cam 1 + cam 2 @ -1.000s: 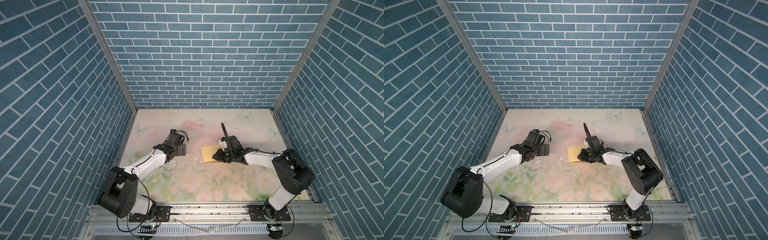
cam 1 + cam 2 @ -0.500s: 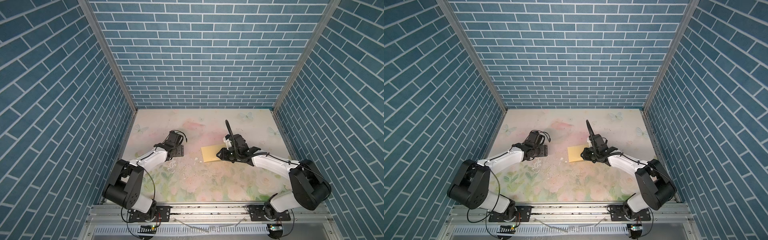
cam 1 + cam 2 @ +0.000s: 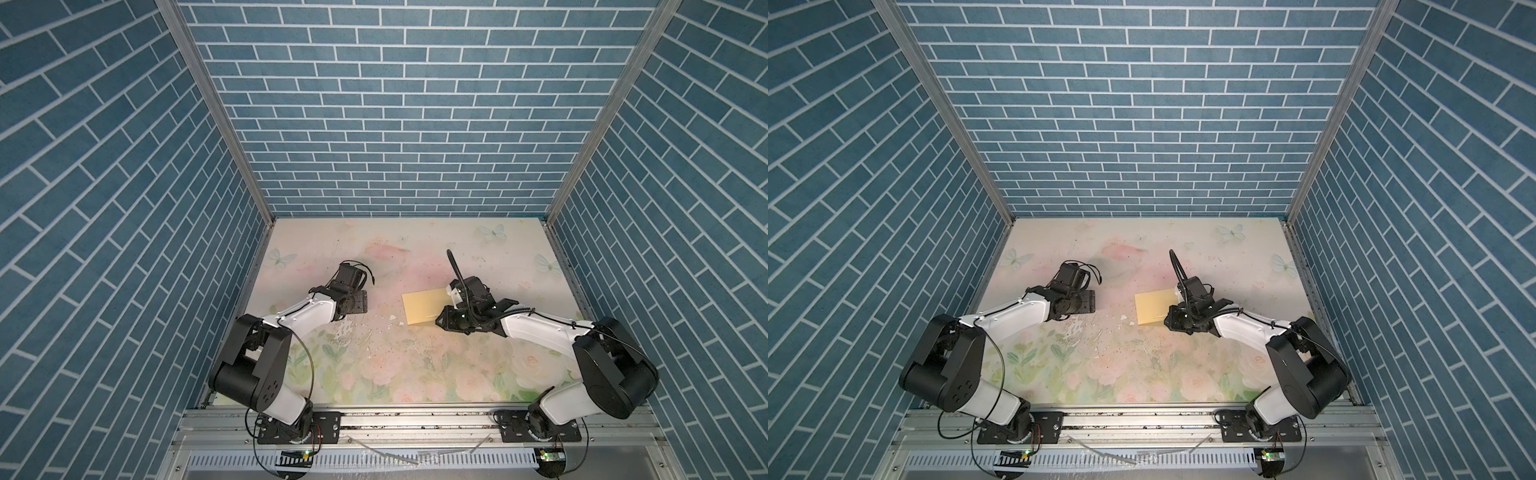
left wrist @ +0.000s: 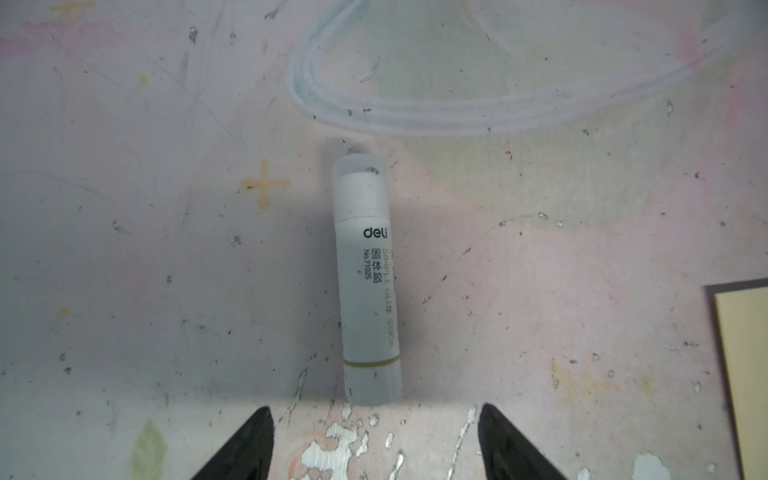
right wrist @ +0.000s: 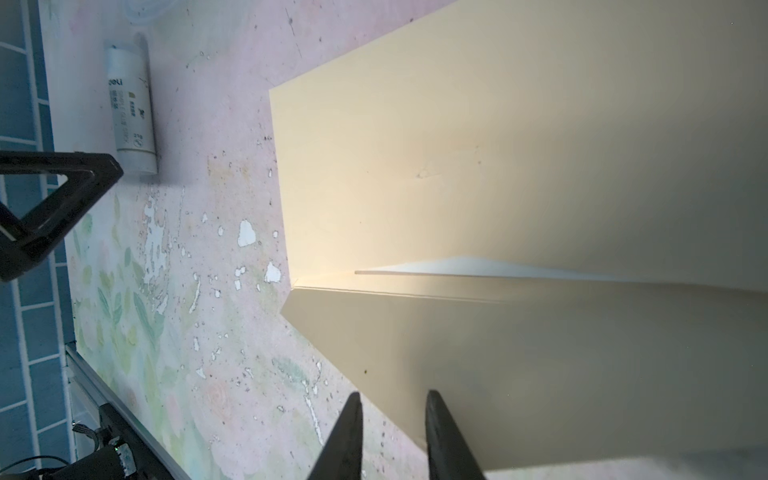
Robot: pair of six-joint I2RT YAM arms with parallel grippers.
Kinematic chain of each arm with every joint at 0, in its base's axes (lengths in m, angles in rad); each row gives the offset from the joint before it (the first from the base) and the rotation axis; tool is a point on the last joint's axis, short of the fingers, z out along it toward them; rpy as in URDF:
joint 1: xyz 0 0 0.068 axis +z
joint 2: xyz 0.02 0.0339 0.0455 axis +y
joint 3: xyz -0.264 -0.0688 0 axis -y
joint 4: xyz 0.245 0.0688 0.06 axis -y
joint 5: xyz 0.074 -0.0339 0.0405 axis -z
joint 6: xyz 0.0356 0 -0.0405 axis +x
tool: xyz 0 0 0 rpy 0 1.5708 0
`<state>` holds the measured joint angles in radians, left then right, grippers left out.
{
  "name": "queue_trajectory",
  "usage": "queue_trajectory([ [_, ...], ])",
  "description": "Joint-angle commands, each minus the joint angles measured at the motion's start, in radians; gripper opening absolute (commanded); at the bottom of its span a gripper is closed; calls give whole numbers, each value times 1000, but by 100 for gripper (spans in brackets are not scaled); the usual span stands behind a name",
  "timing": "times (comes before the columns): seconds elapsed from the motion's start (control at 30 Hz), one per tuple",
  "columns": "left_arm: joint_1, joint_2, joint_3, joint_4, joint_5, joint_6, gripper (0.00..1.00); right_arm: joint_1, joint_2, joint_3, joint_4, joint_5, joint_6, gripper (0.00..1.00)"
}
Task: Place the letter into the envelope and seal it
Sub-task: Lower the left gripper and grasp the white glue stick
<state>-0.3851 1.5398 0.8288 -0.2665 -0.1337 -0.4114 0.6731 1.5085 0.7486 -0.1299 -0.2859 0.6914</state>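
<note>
The pale-yellow envelope (image 3: 422,307) (image 3: 1152,309) lies flat mid-table. In the right wrist view its body (image 5: 457,145) is face up and its triangular flap (image 5: 540,353) is folded out toward me. A thin pale edge shows at its mouth; the letter itself is hidden. My right gripper (image 5: 392,415) (image 3: 439,322) hovers at the flap's slanted edge, jaws a little apart with table showing between them, holding nothing. My left gripper (image 4: 375,409) (image 3: 359,301) is open. Its fingertips are just short of the end of a white glue stick (image 4: 368,282) (image 5: 131,108), not around it.
The envelope's corner (image 4: 744,374) shows beside the glue stick in the left wrist view. The floral table mat (image 3: 395,365) is scuffed, with white chips. Blue brick walls close in three sides, and a metal rail (image 3: 415,419) runs along the front edge.
The right arm's elbow has drawn back toward the front rail. The right gripper has stayed at the envelope's right side. The left gripper's jaws have narrowed slightly over the glue stick.
</note>
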Motion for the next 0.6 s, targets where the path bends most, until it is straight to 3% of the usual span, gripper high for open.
queue_trajectory([
  [0.0, 12, 27, 26, 7, -2, 1, 77, 20, 28, -16, 39, -11, 39, 28],
  [0.27, 25, 79, 58, 7, -1, 11, 69, 47, 56, 17, 81, -31, 58, 28],
  [0.57, 41, 148, 104, 11, 10, 27, 57, 49, -7, 43, 58, 5, 28, 37],
])
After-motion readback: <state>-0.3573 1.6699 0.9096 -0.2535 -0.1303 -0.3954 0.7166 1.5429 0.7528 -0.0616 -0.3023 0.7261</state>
